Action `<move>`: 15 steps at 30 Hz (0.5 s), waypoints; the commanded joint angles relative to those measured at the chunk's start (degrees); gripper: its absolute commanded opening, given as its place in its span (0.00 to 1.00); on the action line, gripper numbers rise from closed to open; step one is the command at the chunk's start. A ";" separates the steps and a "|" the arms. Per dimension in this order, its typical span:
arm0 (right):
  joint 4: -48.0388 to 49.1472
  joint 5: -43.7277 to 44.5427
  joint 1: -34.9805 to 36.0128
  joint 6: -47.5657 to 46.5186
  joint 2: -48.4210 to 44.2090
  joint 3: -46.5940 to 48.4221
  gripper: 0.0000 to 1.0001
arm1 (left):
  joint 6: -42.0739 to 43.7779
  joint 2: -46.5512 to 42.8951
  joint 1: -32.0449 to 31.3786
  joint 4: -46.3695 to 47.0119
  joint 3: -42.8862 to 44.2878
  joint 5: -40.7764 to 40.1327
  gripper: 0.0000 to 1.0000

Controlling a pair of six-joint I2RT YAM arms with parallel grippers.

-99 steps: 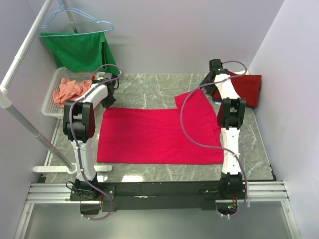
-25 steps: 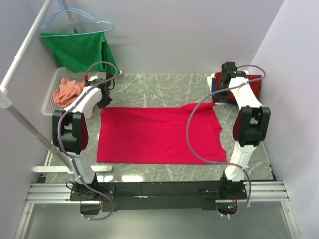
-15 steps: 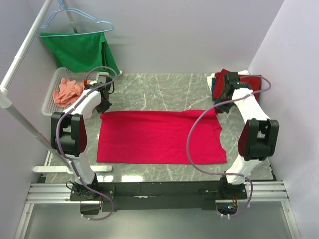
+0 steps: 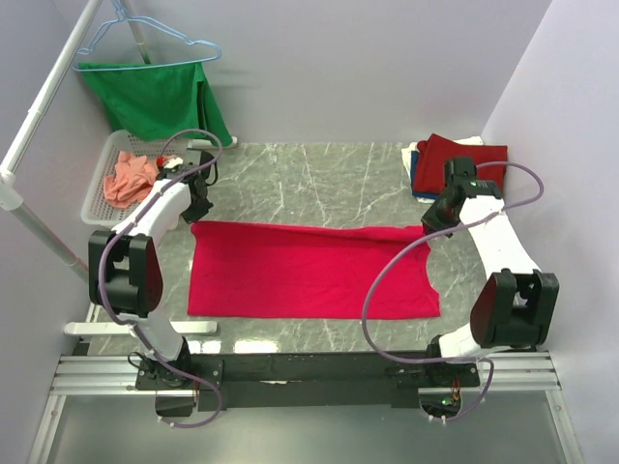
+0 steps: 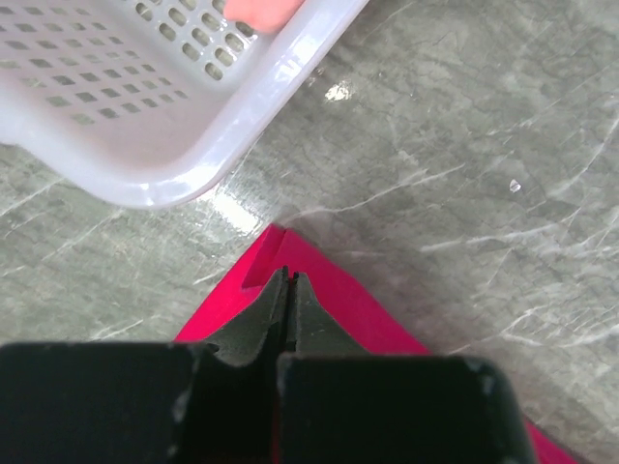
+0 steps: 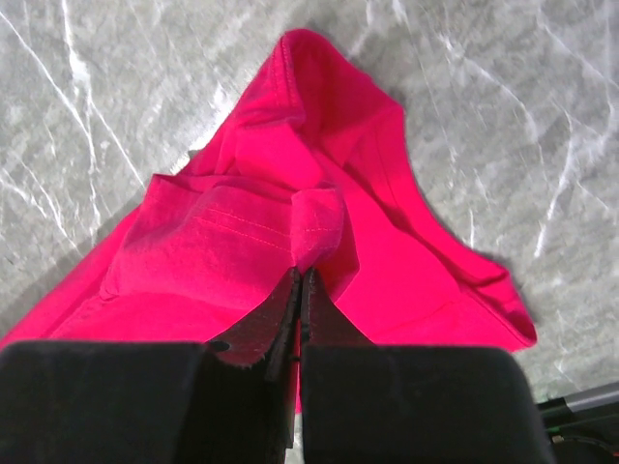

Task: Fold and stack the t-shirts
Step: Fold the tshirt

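A bright pinkish-red t-shirt (image 4: 309,271) lies spread across the middle of the table. My left gripper (image 4: 198,215) is shut on its far left corner; in the left wrist view the closed gripper (image 5: 287,275) pinches the red corner (image 5: 334,295). My right gripper (image 4: 432,224) is shut on the far right corner. In the right wrist view the gripper (image 6: 302,277) holds a bunched fold of the shirt (image 6: 232,242). Dark red, blue and white t-shirts (image 4: 466,158) sit stacked at the far right. A salmon-orange t-shirt (image 4: 131,177) lies in the basket.
A white slotted basket (image 4: 97,205) stands at the far left, close to the left gripper, and its rim (image 5: 164,164) fills the top of the left wrist view. A green cloth (image 4: 155,97) hangs on a hanger behind it. A white pole (image 4: 39,227) slants along the left.
Both grippers have drawn the shirt's far edge toward the near side. The right arm swung away from the stack, and the right flap is now held up off the table.
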 commanded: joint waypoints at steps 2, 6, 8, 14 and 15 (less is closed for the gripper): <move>-1.20 2.05 -0.61 0.60 -5.64 -3.27 0.00 | -0.44 -3.22 0.10 -0.32 -2.16 -0.86 0.01; -2.00 2.57 -0.88 0.42 -8.80 -6.78 0.00 | -0.53 -3.49 0.10 0.04 -4.80 0.20 0.01; -2.17 2.31 -0.97 0.51 -9.77 -8.81 0.00 | -0.62 -2.96 0.10 0.04 -5.68 0.55 0.01; -3.49 2.49 -1.14 0.69 -13.29 -12.68 0.00 | -1.50 -2.61 0.10 -0.14 -8.32 0.73 0.01; -3.67 2.75 -1.23 0.69 -13.81 -13.12 0.00 | -1.59 -2.61 0.10 -0.23 -8.93 0.82 0.01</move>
